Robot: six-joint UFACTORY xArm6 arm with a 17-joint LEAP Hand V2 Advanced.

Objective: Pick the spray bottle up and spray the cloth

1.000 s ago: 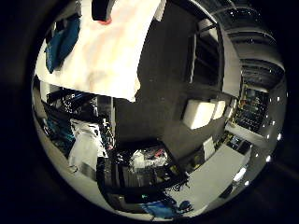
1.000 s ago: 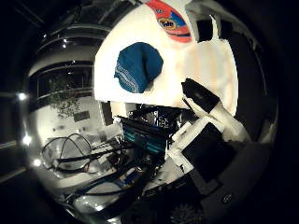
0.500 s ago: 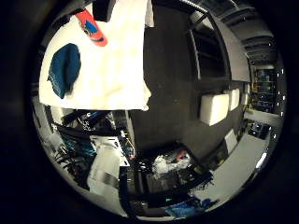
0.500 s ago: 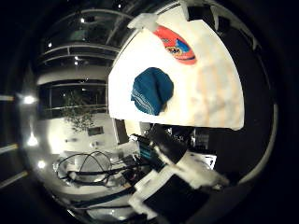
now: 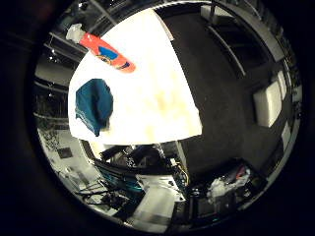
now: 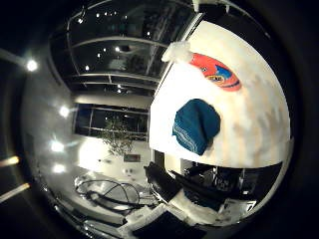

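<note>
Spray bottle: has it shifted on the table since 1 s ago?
No. The spray bottle stands upright on the white table, beside the blue cloth, as before. The whole view shifted, so the camera moved, not the bottle.

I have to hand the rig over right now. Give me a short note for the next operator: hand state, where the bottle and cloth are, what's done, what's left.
Hand: open and holding nothing; nothing is close to the palm.
Orange-red plastic spray bottle with a white trigger head: standing upright on the white tabletop, near one edge.
Crumpled blue cloth: on the same tabletop, beside the bottle but apart from it.
Done: nothing yet; the bottle is not picked up.
Left: reach the bottle, grasp and lift it, aim at the cloth, spray.
</note>
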